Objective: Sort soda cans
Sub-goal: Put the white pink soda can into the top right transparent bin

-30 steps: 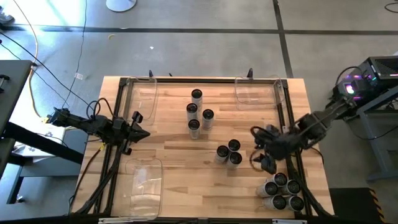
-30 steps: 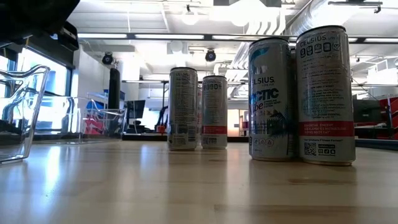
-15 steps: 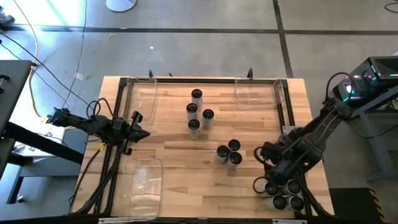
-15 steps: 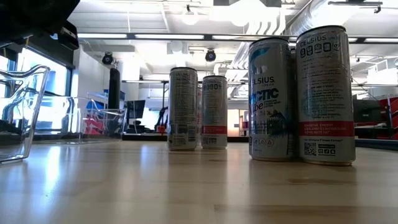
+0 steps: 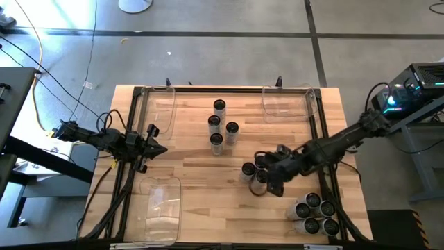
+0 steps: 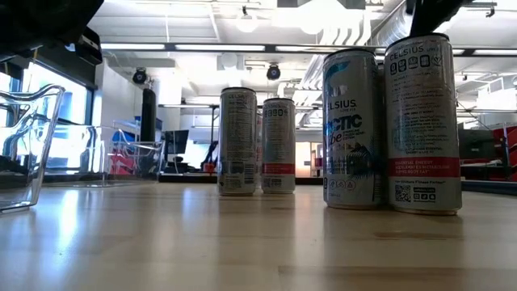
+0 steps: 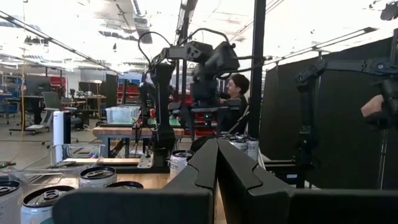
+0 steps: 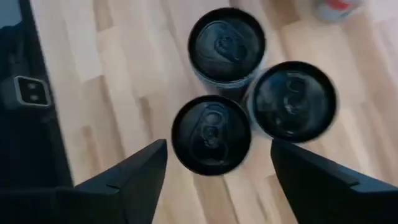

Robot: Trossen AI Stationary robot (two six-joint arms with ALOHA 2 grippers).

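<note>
On the counter [image 5: 194,170], the right tool [image 5: 267,182] hovers spread over a trio of cans [image 5: 254,170] at mid-counter. The left tool [image 5: 154,148], pressed together, waits at the left edge.

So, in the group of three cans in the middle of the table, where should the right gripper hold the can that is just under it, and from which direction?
Probably from straight above, as the right gripper is open and hangs over the nearest can. It stands upright, so grip its round wall just under the rim. Two neighbour cans crowd one side; put the fingers on the free sides.
</note>
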